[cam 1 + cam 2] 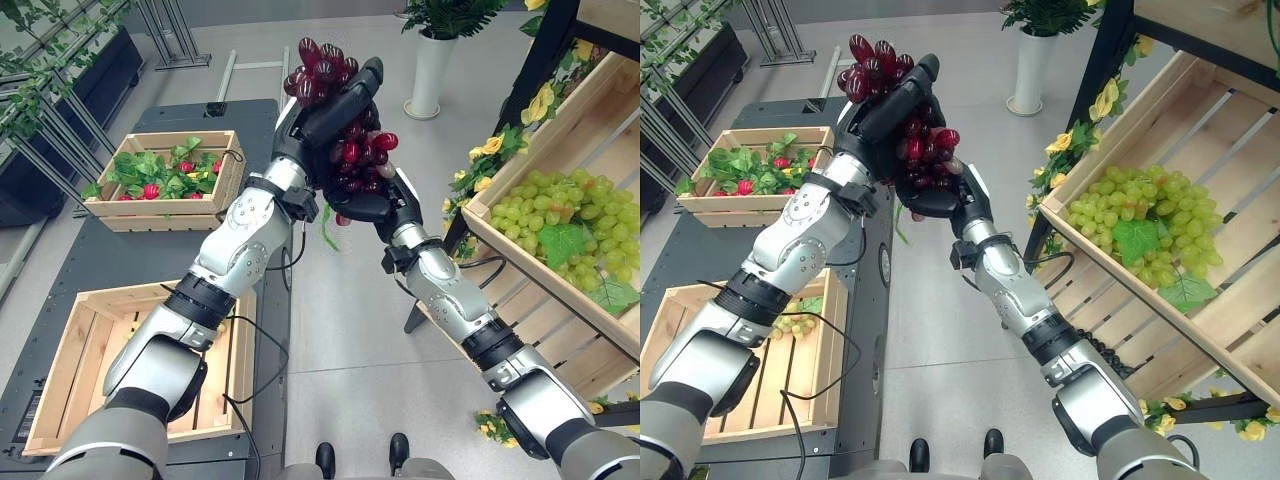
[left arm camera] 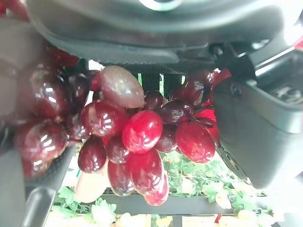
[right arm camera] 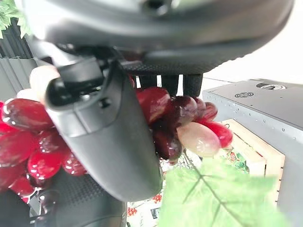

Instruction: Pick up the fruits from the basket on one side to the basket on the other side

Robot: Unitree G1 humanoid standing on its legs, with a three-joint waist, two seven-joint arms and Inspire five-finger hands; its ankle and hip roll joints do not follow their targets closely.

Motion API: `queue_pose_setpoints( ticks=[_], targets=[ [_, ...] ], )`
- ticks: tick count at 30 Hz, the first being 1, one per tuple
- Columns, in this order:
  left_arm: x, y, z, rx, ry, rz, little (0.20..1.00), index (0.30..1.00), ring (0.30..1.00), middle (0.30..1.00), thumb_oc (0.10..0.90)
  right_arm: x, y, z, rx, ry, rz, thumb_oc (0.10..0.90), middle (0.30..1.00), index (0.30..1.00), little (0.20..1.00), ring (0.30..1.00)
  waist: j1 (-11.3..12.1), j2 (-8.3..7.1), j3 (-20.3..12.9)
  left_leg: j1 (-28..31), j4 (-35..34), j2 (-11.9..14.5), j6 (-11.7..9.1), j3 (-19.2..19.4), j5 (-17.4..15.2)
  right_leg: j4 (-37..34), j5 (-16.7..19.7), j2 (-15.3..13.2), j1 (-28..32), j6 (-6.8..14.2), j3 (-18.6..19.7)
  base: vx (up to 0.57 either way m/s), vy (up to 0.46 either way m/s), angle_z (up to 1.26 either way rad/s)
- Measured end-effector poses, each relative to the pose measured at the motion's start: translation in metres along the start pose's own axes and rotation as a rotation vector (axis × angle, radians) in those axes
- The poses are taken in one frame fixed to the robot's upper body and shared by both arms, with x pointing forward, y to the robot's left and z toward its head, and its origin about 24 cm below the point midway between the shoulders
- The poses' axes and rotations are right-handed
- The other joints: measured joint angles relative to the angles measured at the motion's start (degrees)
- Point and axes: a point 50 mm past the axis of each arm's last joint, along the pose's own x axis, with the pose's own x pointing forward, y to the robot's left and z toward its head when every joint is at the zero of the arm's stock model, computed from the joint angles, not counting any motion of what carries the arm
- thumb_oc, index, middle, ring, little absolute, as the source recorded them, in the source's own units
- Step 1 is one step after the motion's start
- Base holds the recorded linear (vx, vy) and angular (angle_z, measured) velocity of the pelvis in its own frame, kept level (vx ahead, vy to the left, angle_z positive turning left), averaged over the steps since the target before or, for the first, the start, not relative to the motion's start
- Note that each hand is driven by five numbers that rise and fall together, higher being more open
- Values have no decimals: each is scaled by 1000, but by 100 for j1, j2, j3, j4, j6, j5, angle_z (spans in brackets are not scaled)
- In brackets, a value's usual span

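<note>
- One bunch of red grapes (image 1: 345,130), upper centre
- Four wooden crates: radish crate (image 1: 165,180), near crate (image 1: 140,365), green-grape crate (image 1: 560,215), crate below it
- One white planter (image 1: 432,72)

glossy, smooth red grapes (image 1: 352,150); matt black plastic robot hand (image 1: 345,100); pale, bare wood crates (image 1: 75,350); matt dark worktop (image 1: 110,262).

Bright, even indoor light fills both head views — the pale floor (image 1: 360,330) toward 6 o'clock shows only soft, faint shadows. Straight lines bow near the edges, the wide-lens distortion strongest at the corners. Small white glints sit on the red grapes (image 2: 142,130) in the left wrist view, where the dark robot hand (image 2: 255,127) at 3 o'clock is blurred. In the right wrist view a green leaf (image 3: 218,198) at 5 o'clock is out of focus — the background at 2 o'clock is washed out white.
</note>
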Motion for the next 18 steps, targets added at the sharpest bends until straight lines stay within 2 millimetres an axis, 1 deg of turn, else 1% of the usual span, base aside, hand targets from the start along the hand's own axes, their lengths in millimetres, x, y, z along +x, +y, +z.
queue_pose_setpoints(
  ticks=[1,2,3,4,9,12,16,18],
  targets=[
    [0,1,-1,8,3,7,309,309,309,309,406,0,0,0,-1,2,-2,400,300,300,300,300,-4,6,-4,1,0,-1,0,0,0,0,0,0,0,0,1,0,0,0],
    [1,4,-3,26,10,21,479,479,479,479,519,0,-2,-2,-4,7,-10,400,300,300,300,300,-8,17,-10,1,0,-2,0,1,0,0,0,-1,0,0,2,0,0,0],
    [1,7,-5,41,18,37,571,571,571,571,580,0,-3,-3,-7,12,-15,400,300,300,300,300,-8,27,-16,1,0,-4,0,2,0,0,0,0,-1,0,3,0,0,0],
    [0,9,-6,53,22,46,900,900,900,900,800,0,-3,-4,-8,14,-16,400,300,300,300,300,-12,31,-18,1,0,-8,0,2,0,0,0,0,-1,0,4,0,0,0],
    [-1,29,-12,218,29,165,900,900,900,900,800,-3,-8,-8,-21,26,-35,400,300,300,300,300,-24,44,-26,11,-2,-6,0,21,0,0,0,4,-2,0,19,0,0,0],
    [-4,43,-16,303,53,232,900,900,900,900,800,-10,-18,-13,-66,33,-59,400,300,300,300,300,-31,44,-26,17,-15,-7,0,29,0,0,0,5,-5,0,26,0,0,0],
    [-12,64,-19,352,91,303,900,900,900,900,800,-26,-36,-28,-75,66,-117,400,300,300,300,300,-29,44,-26,18,-18,-5,0,39,0,0,0,5,-9,0,34,0,0,0],
    [-20,76,-21,354,104,350,900,900,900,900,800,-36,-45,-37,-71,97,-151,400,300,300,300,300,-62,44,-27,23,-18,-14,0,63,-1,0,0,4,-14,0,58,5,17,-5]
  ],
)
